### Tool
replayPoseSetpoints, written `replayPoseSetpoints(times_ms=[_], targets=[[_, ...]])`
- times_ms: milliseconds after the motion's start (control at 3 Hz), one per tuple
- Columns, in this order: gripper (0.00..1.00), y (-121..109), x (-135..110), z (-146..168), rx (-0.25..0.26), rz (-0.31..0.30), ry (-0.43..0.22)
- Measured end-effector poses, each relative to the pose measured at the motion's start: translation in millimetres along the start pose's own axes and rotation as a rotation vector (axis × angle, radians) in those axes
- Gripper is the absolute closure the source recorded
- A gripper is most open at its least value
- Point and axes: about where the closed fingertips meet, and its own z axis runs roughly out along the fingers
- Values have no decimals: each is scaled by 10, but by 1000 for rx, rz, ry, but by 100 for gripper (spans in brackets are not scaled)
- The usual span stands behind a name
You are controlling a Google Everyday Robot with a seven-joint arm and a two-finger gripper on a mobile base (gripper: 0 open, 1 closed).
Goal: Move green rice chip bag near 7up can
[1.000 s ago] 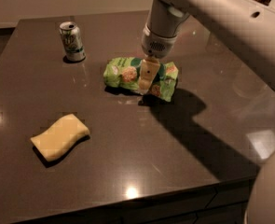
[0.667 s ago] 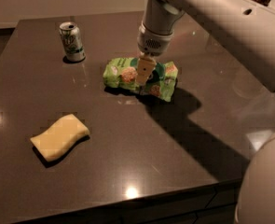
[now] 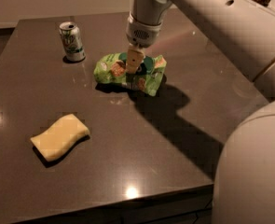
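The green rice chip bag is at the middle of the dark table, crumpled, with its length running left to right. My gripper comes straight down onto the bag's middle and is shut on it. One pale finger shows in front of the bag's dark green logo. The 7up can stands upright at the back left, about a can's width to the left of the bag's left end and a little behind it. Bag and can do not touch.
A pale yellow sponge lies at the front left of the table. My white arm and body fill the right side and the upper right. The table's front edge runs along the bottom.
My gripper has moved left toward the can, and the bag has moved with it. The gap between bag and can is smaller. The can and the sponge have not moved.
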Motion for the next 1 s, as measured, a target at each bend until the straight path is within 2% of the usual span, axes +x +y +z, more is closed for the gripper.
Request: replayPoseSetpoints(times_ms=[333, 667, 1000], targets=[[100, -75, -251, -16, -16, -3, -11], [100, -191, -522, 4, -32, 7, -29], [75, -316, -747, 55, -29, 34, -49]])
